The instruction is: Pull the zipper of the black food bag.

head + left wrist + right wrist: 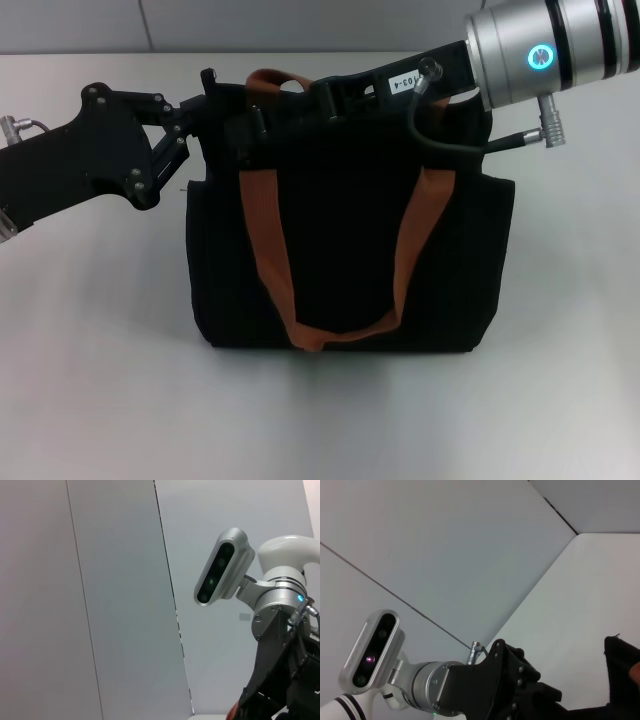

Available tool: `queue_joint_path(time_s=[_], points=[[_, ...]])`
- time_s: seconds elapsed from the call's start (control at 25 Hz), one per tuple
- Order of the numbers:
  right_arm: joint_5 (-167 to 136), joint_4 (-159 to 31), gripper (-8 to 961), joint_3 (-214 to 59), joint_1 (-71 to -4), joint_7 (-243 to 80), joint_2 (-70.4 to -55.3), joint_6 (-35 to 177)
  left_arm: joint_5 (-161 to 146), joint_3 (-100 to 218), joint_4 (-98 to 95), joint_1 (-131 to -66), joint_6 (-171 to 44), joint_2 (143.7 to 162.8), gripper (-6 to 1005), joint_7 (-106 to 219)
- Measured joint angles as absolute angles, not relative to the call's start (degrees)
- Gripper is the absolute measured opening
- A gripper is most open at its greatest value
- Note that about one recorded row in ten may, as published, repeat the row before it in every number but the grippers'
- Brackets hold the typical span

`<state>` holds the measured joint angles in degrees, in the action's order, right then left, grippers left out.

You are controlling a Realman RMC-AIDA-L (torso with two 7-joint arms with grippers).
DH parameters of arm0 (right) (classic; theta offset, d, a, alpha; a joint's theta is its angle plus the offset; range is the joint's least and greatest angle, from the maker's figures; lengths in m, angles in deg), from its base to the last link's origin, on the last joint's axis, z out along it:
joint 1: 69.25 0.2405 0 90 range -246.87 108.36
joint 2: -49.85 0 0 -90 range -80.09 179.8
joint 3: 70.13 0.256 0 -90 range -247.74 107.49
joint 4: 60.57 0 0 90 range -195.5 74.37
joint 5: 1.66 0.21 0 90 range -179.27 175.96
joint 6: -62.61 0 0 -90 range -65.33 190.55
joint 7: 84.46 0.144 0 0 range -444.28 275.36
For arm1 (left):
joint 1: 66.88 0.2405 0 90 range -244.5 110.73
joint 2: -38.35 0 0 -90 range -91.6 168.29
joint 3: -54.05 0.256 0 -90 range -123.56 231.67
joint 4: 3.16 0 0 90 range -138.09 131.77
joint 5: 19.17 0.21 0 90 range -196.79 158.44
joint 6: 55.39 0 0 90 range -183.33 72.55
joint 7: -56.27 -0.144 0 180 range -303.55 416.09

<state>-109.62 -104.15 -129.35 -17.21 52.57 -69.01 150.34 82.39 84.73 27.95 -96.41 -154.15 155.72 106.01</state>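
The black food bag (pixel 345 215) stands upright on the white table, its rust-brown handle (pixel 268 250) hanging down the front and a second one (pixel 275 78) poking up at the top. My left gripper (pixel 207 108) reaches in from the left to the bag's top left corner. From the right, my right gripper (pixel 262 116) lies along the bag's top edge, ending left of the middle. The zipper is hidden behind the grippers. A corner of the bag (pixel 621 655) shows in the right wrist view, with the left arm's black gripper body (pixel 512 682) close to it.
The white table (pixel 90 390) spreads around the bag, with a grey panelled wall (pixel 80 25) behind. A black cable (pixel 450 145) loops from the right wrist over the bag's top right. The left wrist view shows the right arm's silver camera (pixel 220 567).
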Motion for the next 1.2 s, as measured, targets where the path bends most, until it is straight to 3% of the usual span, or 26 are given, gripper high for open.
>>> queue_joint_path(time_s=[1.2], points=[[-109.1, -105.0, 796, -131.6, -16.2, 52.1, -69.27, 151.2, 82.3, 84.6, 27.6, -98.0, -151.5, 156.23, 17, 106.1]])
